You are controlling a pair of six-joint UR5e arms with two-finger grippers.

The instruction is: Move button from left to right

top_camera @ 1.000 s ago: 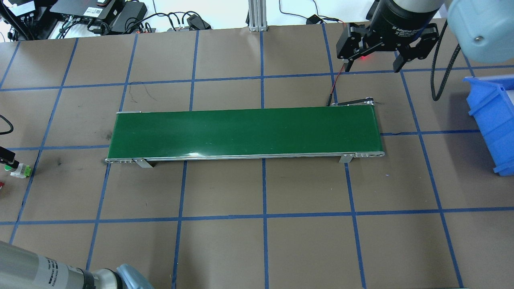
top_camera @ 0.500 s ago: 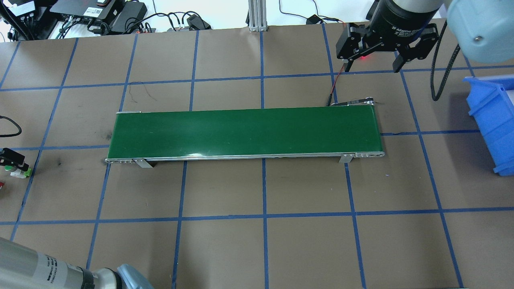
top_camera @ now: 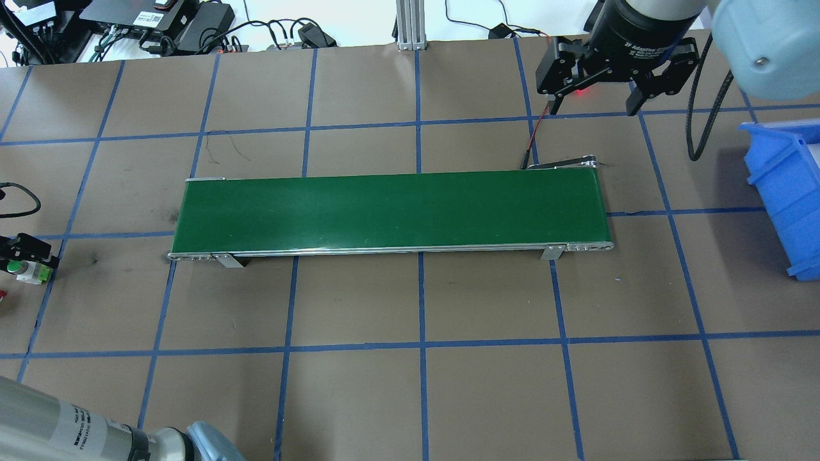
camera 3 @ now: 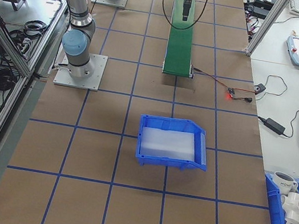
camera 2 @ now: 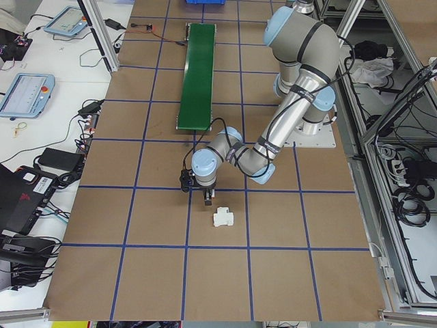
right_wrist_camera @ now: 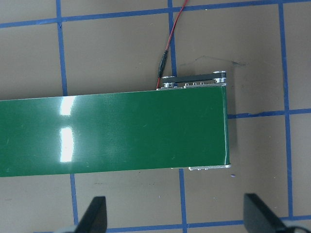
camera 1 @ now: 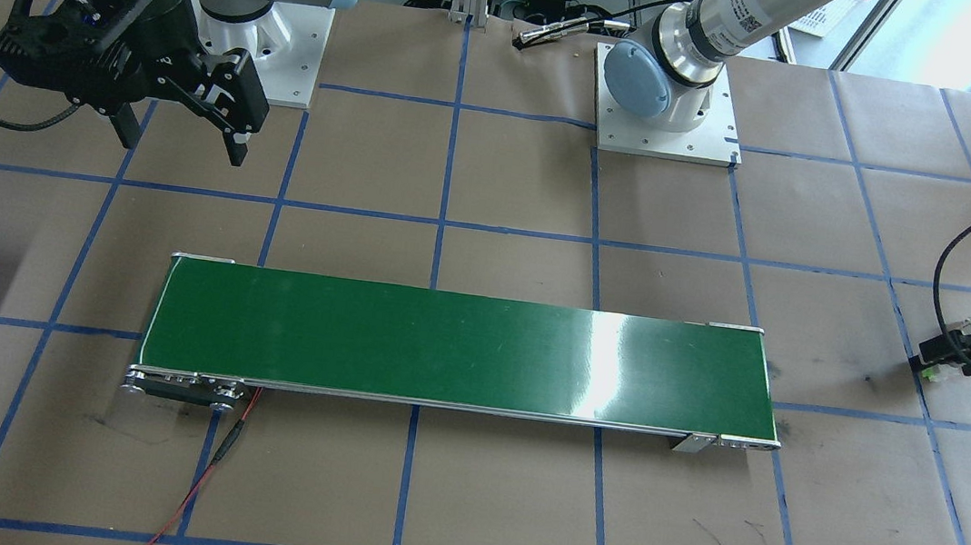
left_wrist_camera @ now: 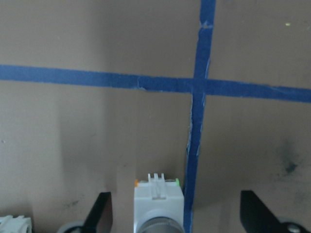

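White-based button point(left_wrist_camera: 158, 204) sits between the spread fingers point(left_wrist_camera: 100, 213) of the left end effector point(left_wrist_camera: 177, 213).

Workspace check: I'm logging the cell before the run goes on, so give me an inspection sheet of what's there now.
Surface: brown table with a blue tape grid; dark scuff marks.
Job's things: button on the table at the robot's left end, between the open left gripper's fingers, not gripped.
Clutter: white block beside the button; green conveyor belt mid-table, nothing seen on it; blue bin at the robot's right end.
Grippers: left gripper open, low around the button; right gripper open, above the belt's right end.
Cables: red wire from the belt's end.
Surroundings: tablets and power bricks on side benches; no person clearly seen.
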